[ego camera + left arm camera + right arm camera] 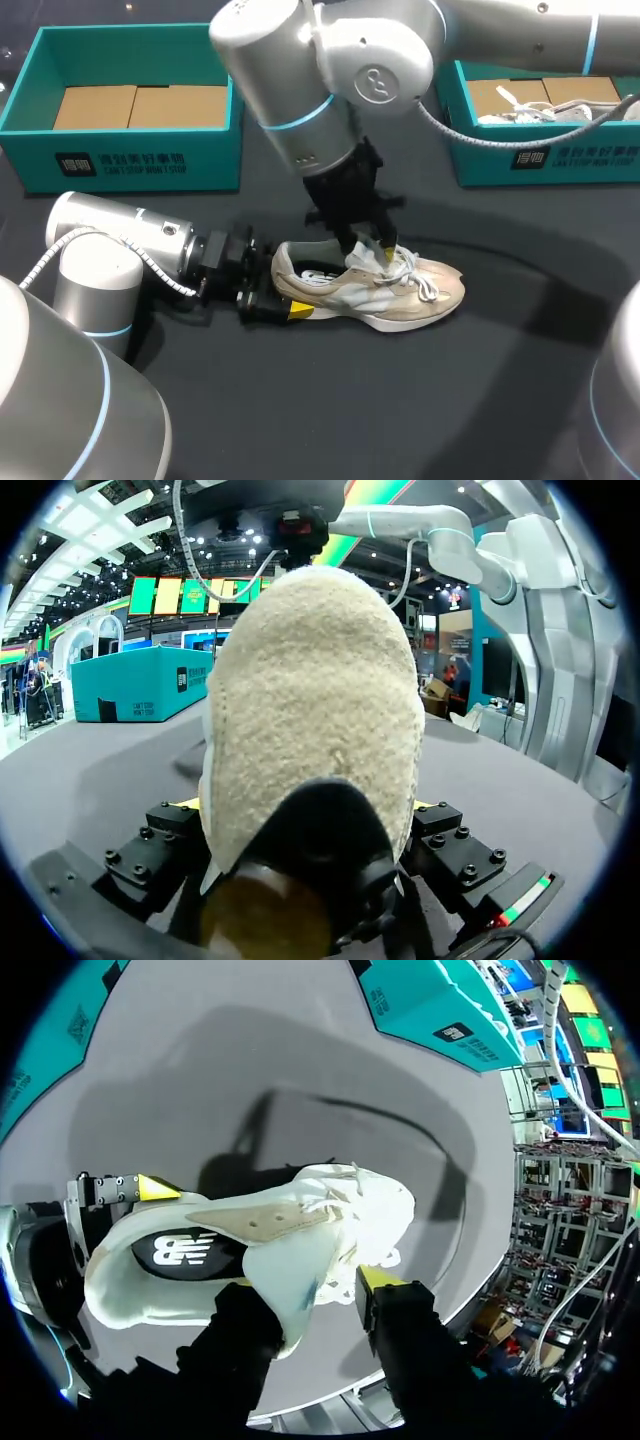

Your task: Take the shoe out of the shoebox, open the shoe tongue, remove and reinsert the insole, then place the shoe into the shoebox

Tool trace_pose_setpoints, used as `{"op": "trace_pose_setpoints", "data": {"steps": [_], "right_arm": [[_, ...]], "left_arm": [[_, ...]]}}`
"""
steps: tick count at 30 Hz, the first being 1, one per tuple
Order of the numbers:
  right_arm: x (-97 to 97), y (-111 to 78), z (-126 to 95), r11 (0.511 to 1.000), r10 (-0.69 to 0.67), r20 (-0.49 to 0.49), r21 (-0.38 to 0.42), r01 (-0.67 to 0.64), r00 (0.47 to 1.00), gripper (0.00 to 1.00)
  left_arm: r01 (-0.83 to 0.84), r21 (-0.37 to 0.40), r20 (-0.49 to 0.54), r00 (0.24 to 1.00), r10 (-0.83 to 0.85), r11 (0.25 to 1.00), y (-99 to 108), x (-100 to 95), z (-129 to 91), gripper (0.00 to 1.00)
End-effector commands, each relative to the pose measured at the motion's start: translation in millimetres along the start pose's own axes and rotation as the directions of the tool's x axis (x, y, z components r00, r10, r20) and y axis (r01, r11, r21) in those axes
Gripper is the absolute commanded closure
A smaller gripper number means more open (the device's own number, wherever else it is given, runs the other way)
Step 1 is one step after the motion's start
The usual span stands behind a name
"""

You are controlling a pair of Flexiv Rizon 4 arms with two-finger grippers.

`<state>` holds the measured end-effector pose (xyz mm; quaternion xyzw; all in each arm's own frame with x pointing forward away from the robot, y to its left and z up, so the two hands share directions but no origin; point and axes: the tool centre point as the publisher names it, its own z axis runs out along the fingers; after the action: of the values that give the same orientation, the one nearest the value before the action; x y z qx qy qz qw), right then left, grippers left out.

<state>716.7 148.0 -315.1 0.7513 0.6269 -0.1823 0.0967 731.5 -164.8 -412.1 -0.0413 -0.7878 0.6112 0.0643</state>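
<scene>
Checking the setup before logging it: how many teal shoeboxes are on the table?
2. The left shoebox sits at the table's far left, cardboard inside; the right shoebox at the far right holds white footwear and runs partly out of view.

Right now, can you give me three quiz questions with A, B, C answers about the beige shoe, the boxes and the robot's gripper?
1. Where is the beige shoe?
A. inside a box
B. on the table
C. high in the air

2. What colour are the two shoeboxes?
A. red
B. yellow
C. teal

3. What is the left gripper doing?
A. shut on the shoe's heel
B. open, far from the shoe
C. resting inside a box

Answers:
1 B: its sole lies on the dark table, in front of the boxes.
2 C: the walls of both are teal.
3 A: it clamps the heel from both sides.
</scene>
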Motion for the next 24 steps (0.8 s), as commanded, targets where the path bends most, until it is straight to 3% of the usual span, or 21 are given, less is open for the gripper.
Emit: {"op": "trace_pose_setpoints", "data": {"steps": [1,4,8,10,24], "right_arm": [[-10.7,-5.4,3,0.961,0.276,-0.049,0.012,-0.275,0.96,1.0],[-16.2,-4.9,3,0.976,0.218,-0.092,0.018,-0.218,0.971,1.0],[-21.8,-1.1,3,1.0,0.007,-0.193,0.008,-0.006,0.981,1.0],[-28.1,-0.5,7,0.998,0.054,-0.238,0.045,-0.044,0.97,1.0],[-28.1,-0.5,7,0.998,0.054,-0.238,0.045,-0.044,0.97,1.0]], "left_arm": [[0.0,-0.002,0.002,1.0,0.0,1.0,1,0.9,1,1.0],[0.0,-0.002,0.002,1.0,0.0,1.0,1,0.9,1,1.0],[0.0,-0.002,0.002,1.0,0.0,1.0,1,0.9,1,1.0],[0.0,-0.002,0.002,1.0,0.0,1.0,1,0.9,1,1.0],[0.0,-0.002,0.002,1.0,0.0,1.0,1,0.9,1,1.0]]}}
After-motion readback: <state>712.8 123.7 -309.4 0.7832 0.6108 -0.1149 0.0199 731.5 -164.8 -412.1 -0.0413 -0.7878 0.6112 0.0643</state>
